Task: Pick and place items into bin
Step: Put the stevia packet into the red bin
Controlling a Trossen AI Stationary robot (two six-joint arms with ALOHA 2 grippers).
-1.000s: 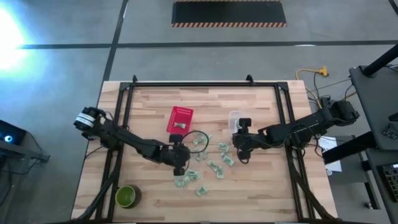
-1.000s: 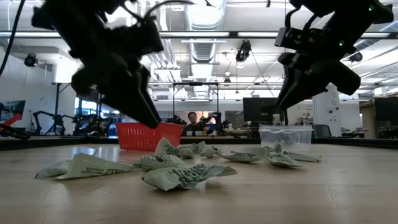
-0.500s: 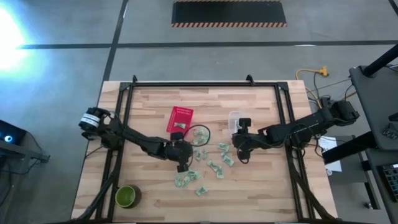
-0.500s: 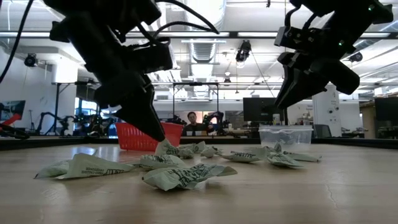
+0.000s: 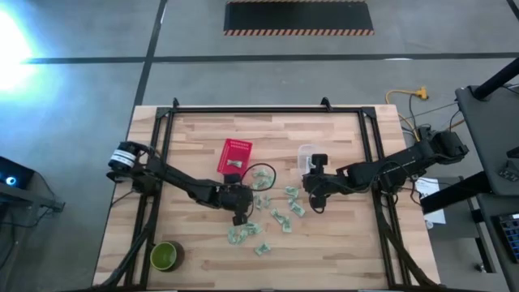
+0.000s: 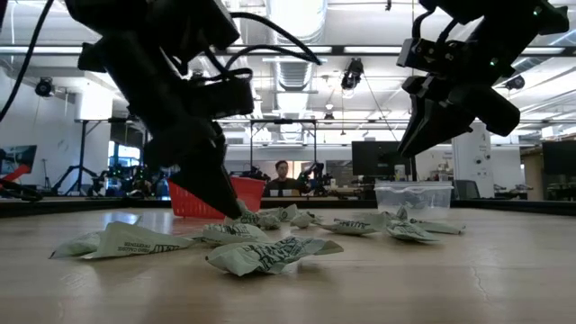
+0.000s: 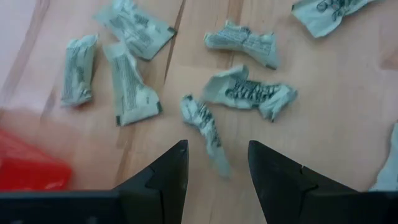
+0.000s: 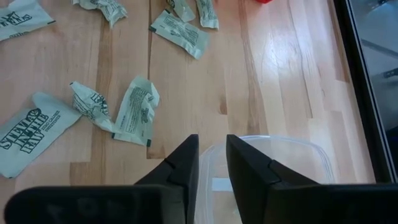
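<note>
Many packets: pale green-and-white packets (image 5: 268, 212) lie scattered on the wooden table (image 5: 340, 243) around its middle, none in a claw.
Red basket: red basket (image 5: 234, 156) sits at about 11 o'clock from the scatter, one packet inside it.
Left gripper: left gripper (image 7: 216, 163) is low over the table, fingers spread, straddling a twisted packet (image 7: 204, 122) without clamping it.
Right gripper: right gripper (image 8: 212, 155) hangs at 3 o'clock of the scatter, fingers nearly together with a narrow gap, gripping nothing, above the clear tub (image 8: 273, 163).
Green bowl: green bowl (image 5: 165, 256) stands at 7 o'clock, well apart.
</note>
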